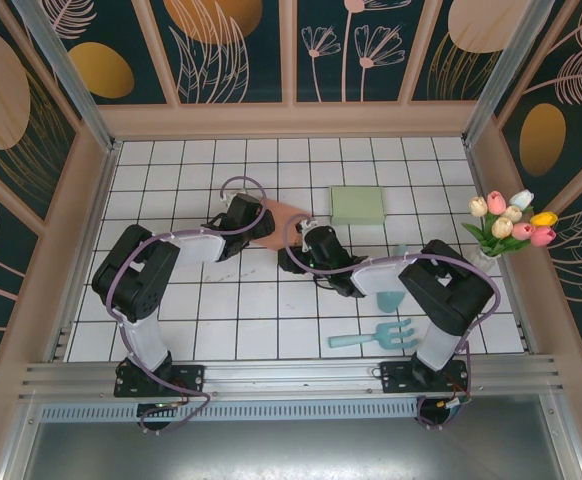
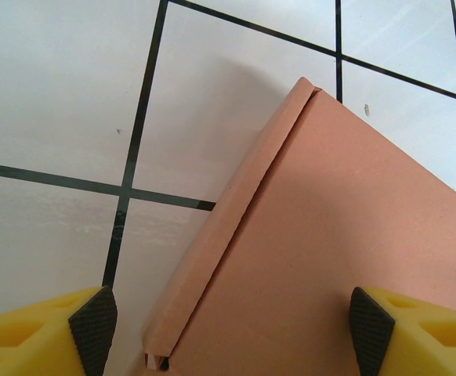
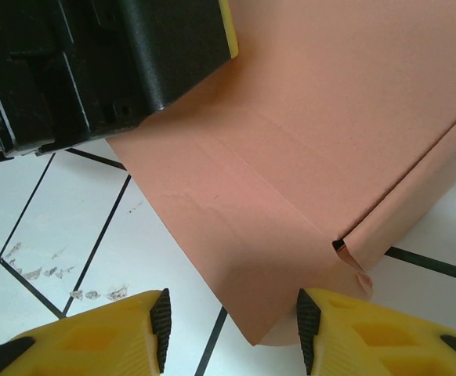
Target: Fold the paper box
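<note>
One paper box (image 1: 281, 218), plain salmon-pink card, lies flat on the white tiled table (image 1: 171, 170) at the centre of the overhead frame. In the left wrist view, one long edge is folded into a narrow strip along a crisp crease. In the right wrist view there is a tucked corner tab and a flat flap with shallow fold lines.

Left gripper (image 2: 232, 333): jaws apart, straddling the folded edge, one pad (image 2: 95, 325) over bare tile.

Right gripper (image 3: 232, 325): jaws apart, the flap's corner lying between them, not clamped.

Pale green block (image 1: 357, 205): just beyond the box, upper right.

Teal hand fork (image 1: 376, 335): lower right.

Tulips (image 1: 511, 220): at the right wall.

Open tiles lie left of and below the box.
</note>
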### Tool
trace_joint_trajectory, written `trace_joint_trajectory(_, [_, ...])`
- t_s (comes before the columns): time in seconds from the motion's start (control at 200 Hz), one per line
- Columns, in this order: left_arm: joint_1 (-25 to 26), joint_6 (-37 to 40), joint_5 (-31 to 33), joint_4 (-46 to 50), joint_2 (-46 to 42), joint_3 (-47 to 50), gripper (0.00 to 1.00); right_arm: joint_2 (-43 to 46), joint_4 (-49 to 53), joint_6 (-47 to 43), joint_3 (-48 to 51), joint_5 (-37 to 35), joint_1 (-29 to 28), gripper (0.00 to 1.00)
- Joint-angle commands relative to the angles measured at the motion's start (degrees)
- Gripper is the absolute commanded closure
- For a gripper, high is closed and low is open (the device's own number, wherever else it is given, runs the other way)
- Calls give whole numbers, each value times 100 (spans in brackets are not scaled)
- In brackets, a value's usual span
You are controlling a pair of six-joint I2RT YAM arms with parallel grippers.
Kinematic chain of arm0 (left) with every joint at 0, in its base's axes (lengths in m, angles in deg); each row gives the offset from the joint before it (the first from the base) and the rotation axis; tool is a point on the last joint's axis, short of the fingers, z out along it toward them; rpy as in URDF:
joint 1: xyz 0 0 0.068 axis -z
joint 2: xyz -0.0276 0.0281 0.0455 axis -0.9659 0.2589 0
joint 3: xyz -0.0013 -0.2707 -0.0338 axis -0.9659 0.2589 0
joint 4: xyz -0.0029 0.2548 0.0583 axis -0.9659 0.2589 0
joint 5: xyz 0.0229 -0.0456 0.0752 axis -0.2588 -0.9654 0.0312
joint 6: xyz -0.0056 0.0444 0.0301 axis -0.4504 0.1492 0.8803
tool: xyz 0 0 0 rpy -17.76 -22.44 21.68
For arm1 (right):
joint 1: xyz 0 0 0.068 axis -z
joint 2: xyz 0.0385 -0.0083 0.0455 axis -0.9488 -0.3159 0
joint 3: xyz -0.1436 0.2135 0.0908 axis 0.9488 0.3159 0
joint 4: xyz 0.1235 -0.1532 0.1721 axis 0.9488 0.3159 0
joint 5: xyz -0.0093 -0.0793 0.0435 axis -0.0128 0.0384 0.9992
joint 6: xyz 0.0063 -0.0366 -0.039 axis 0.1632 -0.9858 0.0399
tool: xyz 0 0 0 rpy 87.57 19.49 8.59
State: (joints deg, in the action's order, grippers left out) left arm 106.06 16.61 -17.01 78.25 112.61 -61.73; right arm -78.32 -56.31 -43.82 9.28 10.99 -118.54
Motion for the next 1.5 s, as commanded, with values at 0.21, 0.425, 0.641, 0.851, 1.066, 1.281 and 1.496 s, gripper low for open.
trace_joint_trajectory(0.21, [-19, 105, 114, 596, 83, 185, 22, -217, -190, 248, -122, 63, 123, 48])
trace_joint_trajectory(0.425, [-15, 105, 86, 579, 124, 186, 22, -287, -343, 348, -80, 252, 181, 48])
trace_joint_trajectory(0.641, [-19, 101, 112, 577, 126, 201, 22, -312, -338, 421, -69, 307, 200, 48])
trace_joint_trajectory(0.851, [-18, 116, 132, 569, 119, 212, 22, -173, -192, 428, 63, -111, 196, 46])
trace_joint_trajectory(1.066, [-20, 110, 113, 577, 145, 205, 22, -228, -307, 508, 48, -23, 196, 45])
trace_joint_trajectory(1.281, [-14, 115, 113, 587, 119, 203, 22, -358, -394, 492, -59, 217, 196, 47])
trace_joint_trajectory(1.496, [-13, 115, 99, 586, 144, 201, 22, -328, -348, 328, -90, 190, 196, 51])
